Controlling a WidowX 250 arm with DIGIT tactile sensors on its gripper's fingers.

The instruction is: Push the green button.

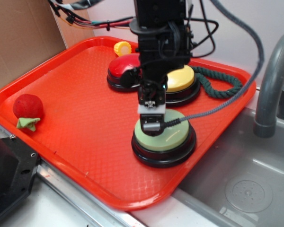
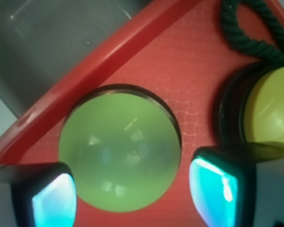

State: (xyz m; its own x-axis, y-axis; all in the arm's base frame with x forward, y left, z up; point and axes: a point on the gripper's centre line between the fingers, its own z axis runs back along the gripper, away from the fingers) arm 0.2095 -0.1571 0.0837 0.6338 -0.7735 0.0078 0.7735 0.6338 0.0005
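I have the hand at the green button, which sits in the lower middle of the exterior frame, near the front right edge of the orange tray. From that view the tip looks to be still above the dome, not touching it. In the wrist view the green dome fills the centre, with one lit pad at the lower left and the other at the lower right. They stand well apart with the button showing between them, so I read the hand as open and gripping nothing.

To do this step well, I judge I should come straight down, keep the tip toward the dome's middle so it does not slide off the smooth curve, and push firmly enough to sink the cap into its black base. An off-centre push may skid the whole button across the tray.

The tray is the only container in use. It holds the green button, a red button and a yellow button at upper centre, a dark green rope at the upper right, a red strawberry toy at the left, and a small yellow object at the back. A grey sink basin lies at the lower right.
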